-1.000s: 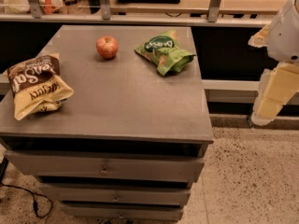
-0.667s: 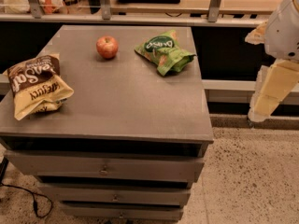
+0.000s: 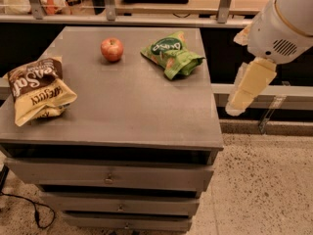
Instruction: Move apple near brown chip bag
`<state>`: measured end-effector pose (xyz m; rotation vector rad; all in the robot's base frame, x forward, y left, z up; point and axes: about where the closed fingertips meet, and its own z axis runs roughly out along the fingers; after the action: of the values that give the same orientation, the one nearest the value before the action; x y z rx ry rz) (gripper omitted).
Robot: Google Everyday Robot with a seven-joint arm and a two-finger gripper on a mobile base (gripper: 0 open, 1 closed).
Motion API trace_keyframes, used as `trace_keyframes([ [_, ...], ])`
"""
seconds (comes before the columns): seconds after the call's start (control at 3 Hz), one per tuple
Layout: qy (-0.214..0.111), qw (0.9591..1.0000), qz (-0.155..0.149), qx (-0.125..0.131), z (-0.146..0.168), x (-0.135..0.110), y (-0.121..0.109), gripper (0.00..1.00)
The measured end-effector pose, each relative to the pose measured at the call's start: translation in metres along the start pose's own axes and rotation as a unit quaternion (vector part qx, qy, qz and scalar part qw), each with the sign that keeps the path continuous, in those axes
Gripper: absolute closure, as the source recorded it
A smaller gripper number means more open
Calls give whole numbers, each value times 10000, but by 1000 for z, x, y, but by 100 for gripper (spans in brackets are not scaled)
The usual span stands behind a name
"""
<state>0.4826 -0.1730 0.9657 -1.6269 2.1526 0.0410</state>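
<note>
- Status: task not started, as far as I can judge. Nothing grasped, nothing moved.
- apple (image 3: 112,49): sits on the table (image 3: 142,106) near the back edge, left of centre, upright, nothing touching it.
- brown chip bag (image 3: 36,89): lies flat at the left edge of the table, towards the front. Well apart from the apple, with bare table between them.
- green chip bag (image 3: 171,55): just right of the apple, not touching it. It's the distractor, leave it.
- tool (image 3: 238,104): off the table's right side, hanging past the edge well above tabletop height, well apart from the apple. It carries nothing; it's wide open.
- Left to do: all of it. Reach in over the table to the apple, grasp, lift, carry left and forward, set down beside the brown bag, let go.
- Watch: the green bag lies between the tool and the apple, so a low approach from the right could clip it. The apple is round and may roll on set-down.
</note>
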Motion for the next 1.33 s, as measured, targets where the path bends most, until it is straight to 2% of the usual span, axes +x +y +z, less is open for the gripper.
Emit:
trace_keyframes([
  [0.33,-535,9975,371,280,11,-7,-12,0],
  [0.67,-1334,9875,440,710,10,-36,-39,0],
  [1.0,-1458,9845,455,860,6,-43,-46,0],
  [1.33,-1458,9845,455,860,6,-43,-46,0],
])
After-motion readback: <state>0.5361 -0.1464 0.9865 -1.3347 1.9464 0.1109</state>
